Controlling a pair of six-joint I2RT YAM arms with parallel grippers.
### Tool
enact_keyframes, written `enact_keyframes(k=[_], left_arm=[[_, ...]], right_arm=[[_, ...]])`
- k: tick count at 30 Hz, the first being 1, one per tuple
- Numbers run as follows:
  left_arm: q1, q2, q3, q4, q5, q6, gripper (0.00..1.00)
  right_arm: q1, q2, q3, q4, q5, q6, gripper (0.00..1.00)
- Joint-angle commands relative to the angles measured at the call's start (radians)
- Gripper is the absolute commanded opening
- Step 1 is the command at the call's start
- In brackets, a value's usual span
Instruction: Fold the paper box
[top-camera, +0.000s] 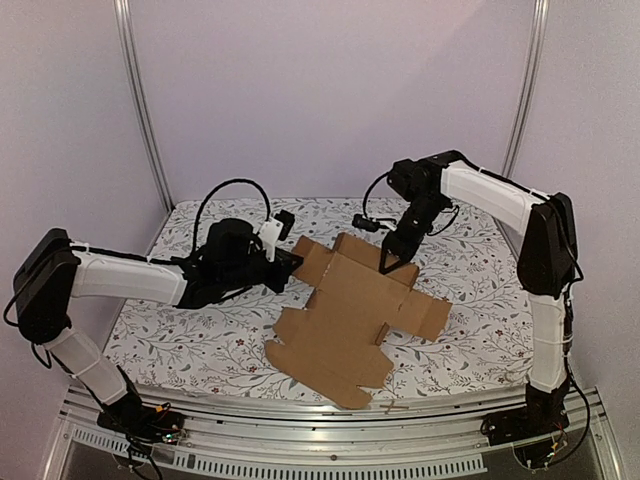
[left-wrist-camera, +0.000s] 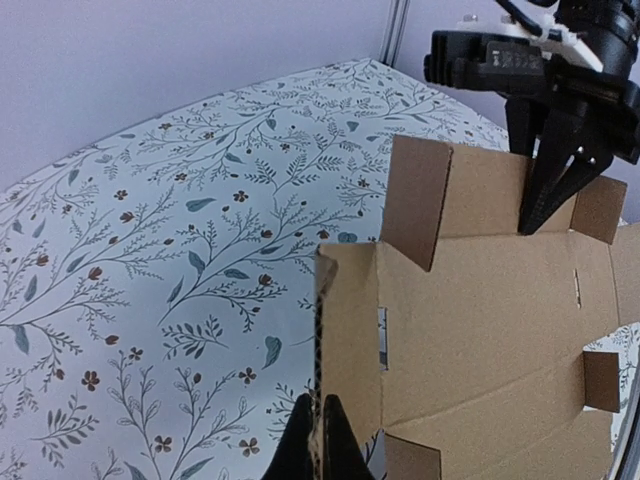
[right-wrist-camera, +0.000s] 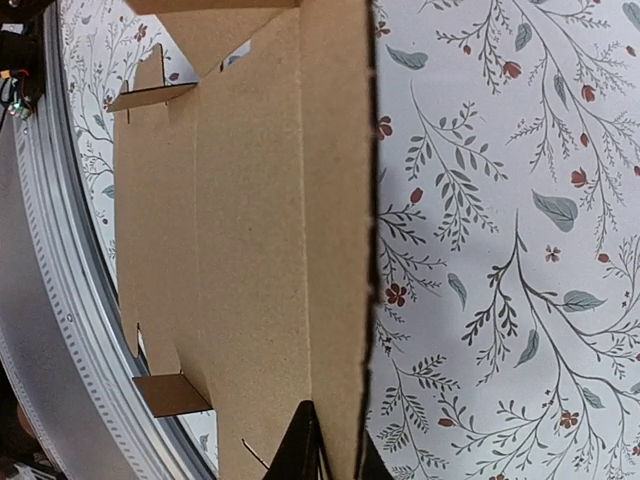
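Paper box (top-camera: 345, 320): a flat, unprinted brown die-cut sheet, unfolded. It is held over the floral-patterned counter (top-camera: 180, 330) between the two claws and spreads from them toward the arm bases.

Left claw (top-camera: 290, 262): pinched tight on the sheet's left edge. In the left wrist view its dark fingers (left-wrist-camera: 300, 450) meet on the corrugated edge, so the cardboard stands on end in the grip. Beyond this claw the sheet runs away toward the other arm. The corner it holds looks lifted off the counter, and so does the far edge at the right claw.

Side flap (left-wrist-camera: 415, 200): stands upright ahead of the left claw, its inner face turned toward it. Past the flap lies the far panel where the right claw comes down.

Right claw (top-camera: 392, 268): points down at the far edge of the sheet. From the left wrist view its fingers taper to a point on the cardboard. In its own wrist view the fingers (right-wrist-camera: 300, 445) straddle the panel's edge with no visible slack, so it is closed on the paper box. From this claw the sheet extends toward the metal rail (top-camera: 330, 420) at the counter's near side. Bare floral cover lies on the other side of the gripped edge.

Small tabs (right-wrist-camera: 170, 392): they stick up from the sheet's cutouts on the rail side of the right claw.
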Motion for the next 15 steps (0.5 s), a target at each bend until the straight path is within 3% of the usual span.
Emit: enact_keyframes(k=[1,8,12,15], left_arm=[[-0.015,0.038,0.014,-0.017,-0.010,-0.021,0.00],[-0.014,0.044,-0.015,0.007,-0.008,-0.063,0.04],[-0.013,-0.001,-0.081,0.043,-0.010,-0.078,0.25],[-0.014,-0.063,-0.139,0.068,-0.041,-0.092,0.35]], right_arm=[[0.082,-0.030,-0.031,0.096,0.229,-0.006,0.05],[0.187,-0.102,-0.194,0.317,0.570,-0.024,0.00],[0.211,-0.128,-0.256,0.421,0.673,-0.076,0.00],[0.218,-0.136,-0.267,0.475,0.731,-0.140,0.00]])
